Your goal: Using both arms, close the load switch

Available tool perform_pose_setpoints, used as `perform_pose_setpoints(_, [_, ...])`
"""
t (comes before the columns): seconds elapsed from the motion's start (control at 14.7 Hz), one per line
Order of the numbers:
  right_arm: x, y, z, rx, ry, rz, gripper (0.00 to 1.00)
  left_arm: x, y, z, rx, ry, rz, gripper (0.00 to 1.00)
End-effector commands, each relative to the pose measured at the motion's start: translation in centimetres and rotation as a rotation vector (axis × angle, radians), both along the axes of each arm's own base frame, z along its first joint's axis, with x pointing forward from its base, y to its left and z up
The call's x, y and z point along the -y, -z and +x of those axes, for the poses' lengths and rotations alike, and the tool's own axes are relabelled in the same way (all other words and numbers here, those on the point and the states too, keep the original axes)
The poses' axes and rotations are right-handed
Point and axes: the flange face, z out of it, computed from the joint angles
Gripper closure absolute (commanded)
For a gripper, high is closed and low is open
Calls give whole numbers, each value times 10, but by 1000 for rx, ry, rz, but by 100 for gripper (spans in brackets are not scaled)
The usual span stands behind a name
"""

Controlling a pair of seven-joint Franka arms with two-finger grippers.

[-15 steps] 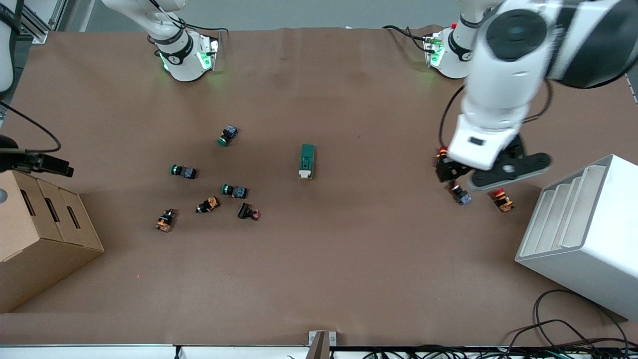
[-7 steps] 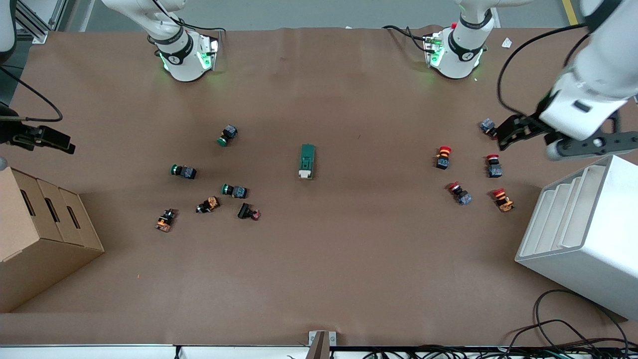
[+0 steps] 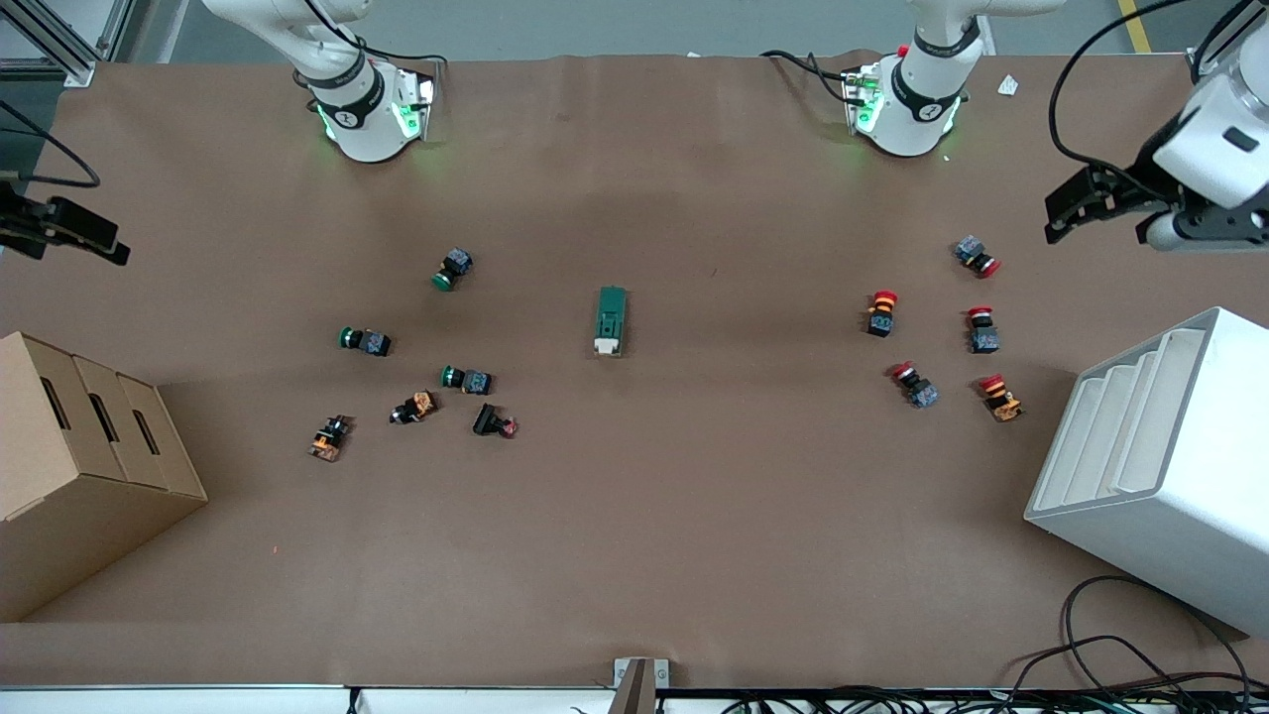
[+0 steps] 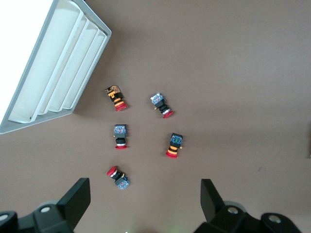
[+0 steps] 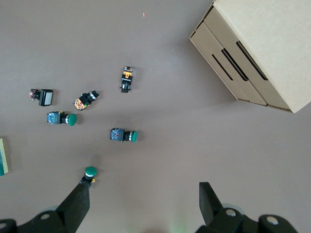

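Observation:
The load switch (image 3: 611, 320), a dark-green block with a cream end, lies alone at the middle of the table; a sliver of it shows at the edge of the right wrist view (image 5: 3, 162). My left gripper (image 3: 1069, 210) hangs open and empty high over the left arm's end of the table, looking down on red-capped buttons in its wrist view (image 4: 143, 204). My right gripper (image 3: 87, 236) hangs open and empty high over the right arm's end, above the green-capped buttons in its wrist view (image 5: 145, 204). Both are well away from the switch.
Several red-capped buttons (image 3: 881, 311) lie toward the left arm's end, beside a white slotted rack (image 3: 1160, 466). Green-capped and other buttons (image 3: 363, 340) lie toward the right arm's end, near a cardboard box (image 3: 79, 466). Cables lie at the front edge (image 3: 1140, 664).
The left arm has swung away from over the red buttons out to the left arm's end of the table. The right gripper has drawn back from over the cardboard box.

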Motion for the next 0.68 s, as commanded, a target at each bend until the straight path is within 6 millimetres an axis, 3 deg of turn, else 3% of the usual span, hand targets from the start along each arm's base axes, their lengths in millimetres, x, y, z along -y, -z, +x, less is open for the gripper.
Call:
perform_pose_setpoints(0.0, [-2,-2,-14,0,-15,-10,0,-3,-3,-19,30,24,-14,0])
perform_pose_setpoints(0.61, [-4,-4,-22,11,-23,-23,0,-5,-23,-10,47,40,-16,0])
